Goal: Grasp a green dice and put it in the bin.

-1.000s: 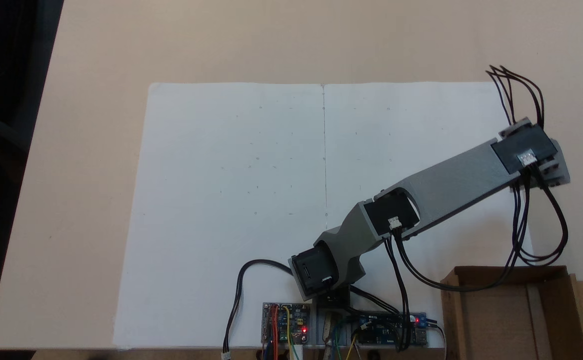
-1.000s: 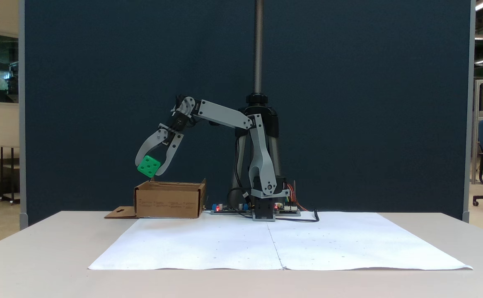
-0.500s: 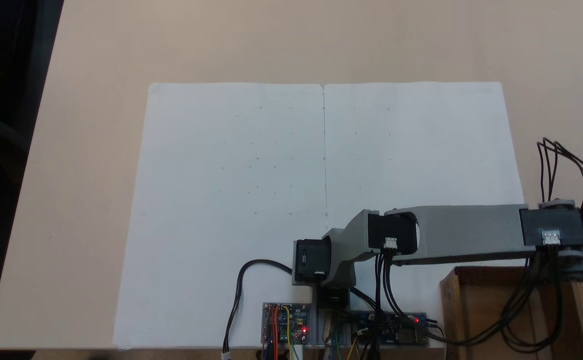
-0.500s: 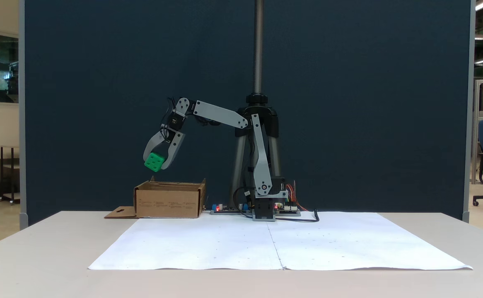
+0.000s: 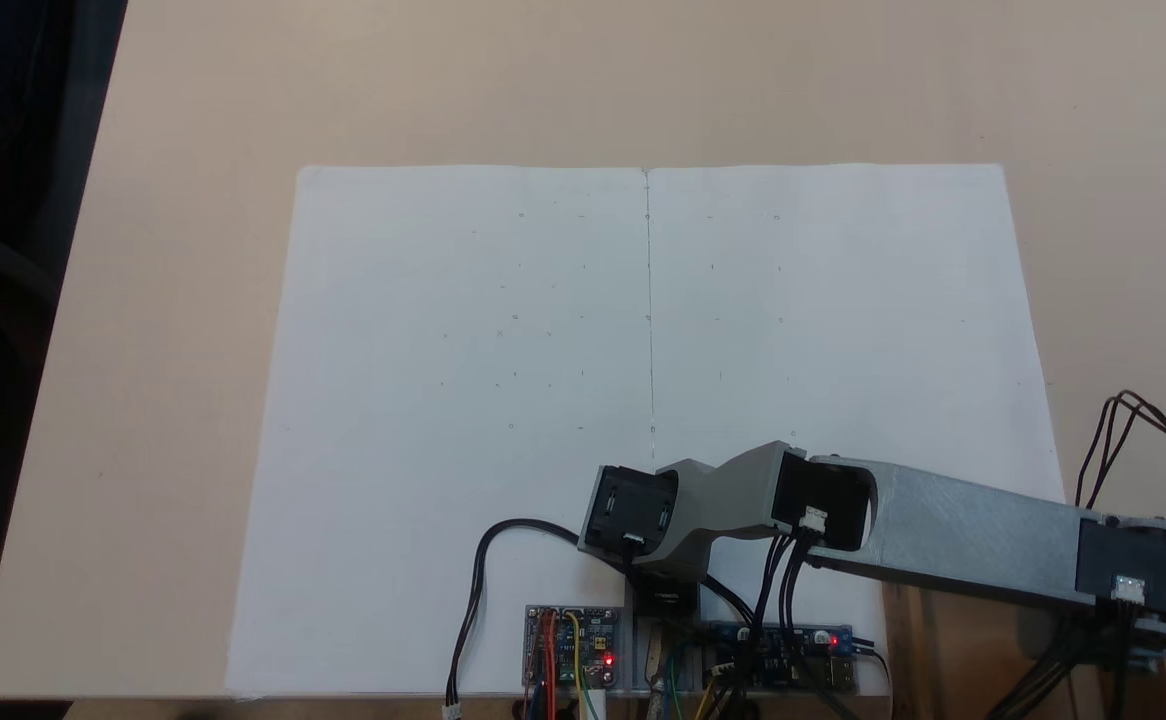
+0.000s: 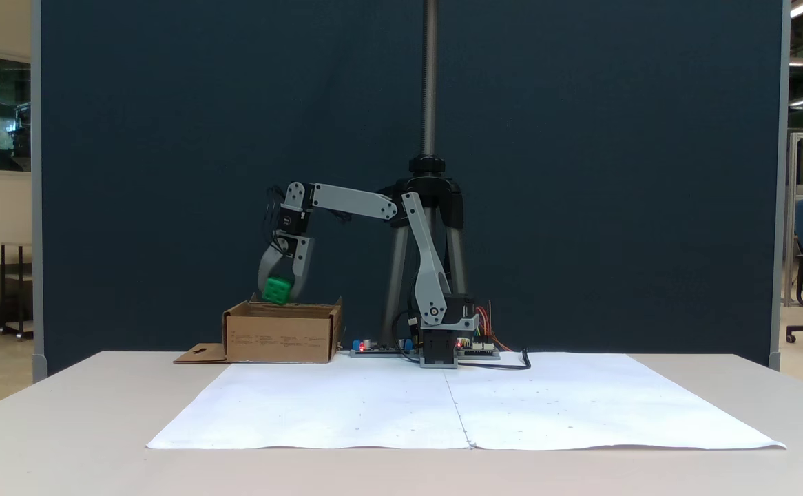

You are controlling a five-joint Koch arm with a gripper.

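The green dice (image 6: 277,290) hangs just above the open top of the bin (image 6: 282,332), a brown cardboard box at the table's back left in a fixed view. My gripper (image 6: 279,296) points straight down and is shut on the dice, its grey fingers (image 6: 303,265) on either side of it. In the other fixed view, from above, the grey forearm (image 5: 973,540) reaches right over the bin (image 5: 953,650), and the arm hides the dice and the fingers there.
White paper sheets (image 5: 643,380) cover the table's middle. Circuit boards (image 5: 571,645) and black cables (image 5: 473,590) sit by the arm's base (image 6: 439,341). The bin's flap (image 6: 198,355) lies flat on the table beside it. A tripod (image 6: 429,207) stands behind the arm.
The arm has swung sideways from over the paper to over the bin. The gripper, still holding the dice, has come down to just above the bin's rim.
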